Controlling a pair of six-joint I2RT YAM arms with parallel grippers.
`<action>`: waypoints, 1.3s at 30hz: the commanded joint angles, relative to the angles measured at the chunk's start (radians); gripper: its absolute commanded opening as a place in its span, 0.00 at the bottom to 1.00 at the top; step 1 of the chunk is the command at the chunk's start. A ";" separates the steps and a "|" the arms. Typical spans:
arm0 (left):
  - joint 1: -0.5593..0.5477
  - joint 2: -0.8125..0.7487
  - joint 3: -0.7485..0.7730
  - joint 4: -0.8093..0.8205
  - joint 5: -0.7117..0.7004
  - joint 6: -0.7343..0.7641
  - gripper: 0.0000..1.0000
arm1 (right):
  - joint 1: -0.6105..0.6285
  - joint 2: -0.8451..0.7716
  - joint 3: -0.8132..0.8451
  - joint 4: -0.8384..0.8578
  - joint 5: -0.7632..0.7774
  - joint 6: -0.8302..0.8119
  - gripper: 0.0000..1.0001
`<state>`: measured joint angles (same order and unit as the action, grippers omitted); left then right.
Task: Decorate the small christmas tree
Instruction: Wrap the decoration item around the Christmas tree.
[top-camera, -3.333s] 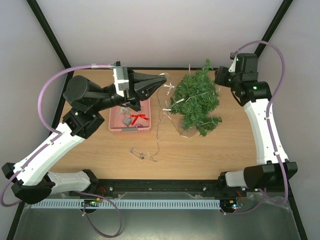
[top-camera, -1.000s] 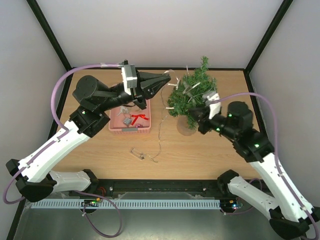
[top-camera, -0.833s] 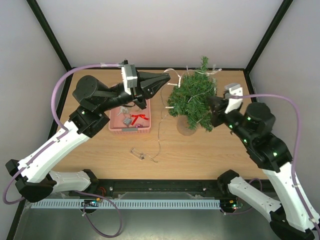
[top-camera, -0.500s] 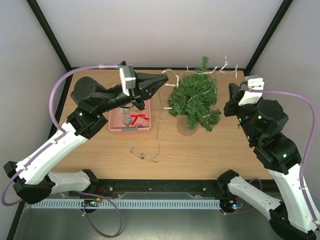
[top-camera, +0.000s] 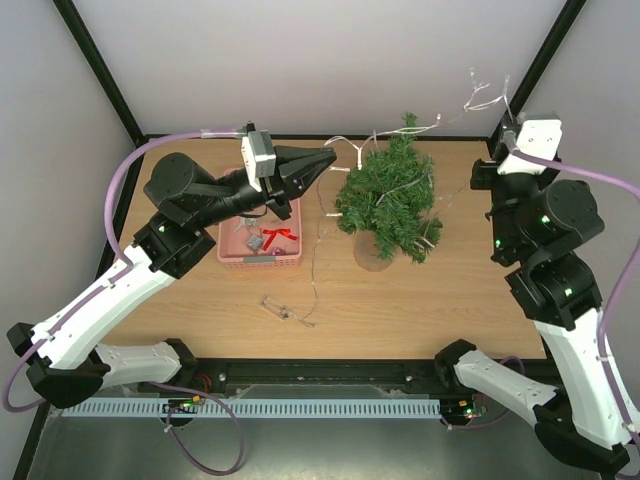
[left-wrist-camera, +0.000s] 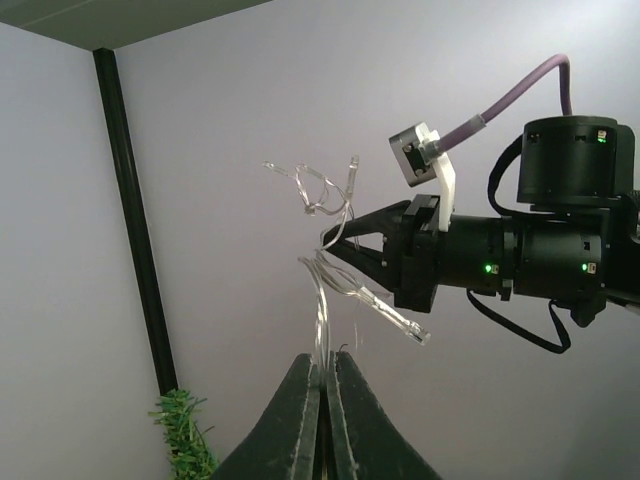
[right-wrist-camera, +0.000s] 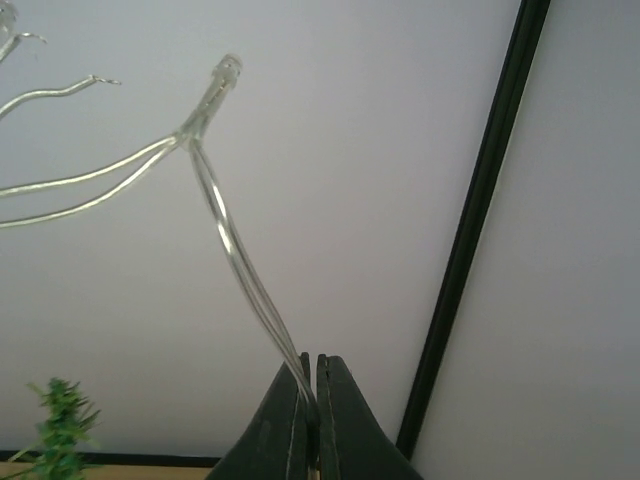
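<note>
Tree (top-camera: 388, 205) — just right of left gripper (top-camera: 330, 158)

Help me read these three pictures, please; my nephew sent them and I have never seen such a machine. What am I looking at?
It is a robot: a left arm and a right arm, both jointed and bolted at the near edge of a wooden table. The wide picture looks down from above and behind them. The other two come from a small camera on each wrist, so each shows its own tool at the bottom edge. On the table stand a small christmas tree and a pink basket with a red bow in it. The left tool and the right tool are each shut on a clear light string. It runs between them over the tree, with the right end held high, and a loose tail lies on the table.
</note>
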<state>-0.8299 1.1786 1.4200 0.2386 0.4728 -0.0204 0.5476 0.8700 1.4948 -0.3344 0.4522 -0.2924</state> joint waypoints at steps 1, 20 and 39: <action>0.003 -0.013 -0.004 -0.002 -0.020 0.028 0.02 | 0.003 0.023 0.003 0.167 0.081 -0.182 0.02; 0.004 -0.010 0.000 -0.008 -0.009 0.035 0.02 | 0.003 -0.205 -0.066 0.065 -0.378 -0.195 0.02; 0.003 -0.014 -0.005 -0.029 0.000 0.041 0.02 | 0.003 -0.210 -0.098 -0.249 -0.817 -0.032 0.02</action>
<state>-0.8299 1.1790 1.4200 0.2012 0.4706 0.0113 0.5476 0.6579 1.3861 -0.5114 -0.3859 -0.3611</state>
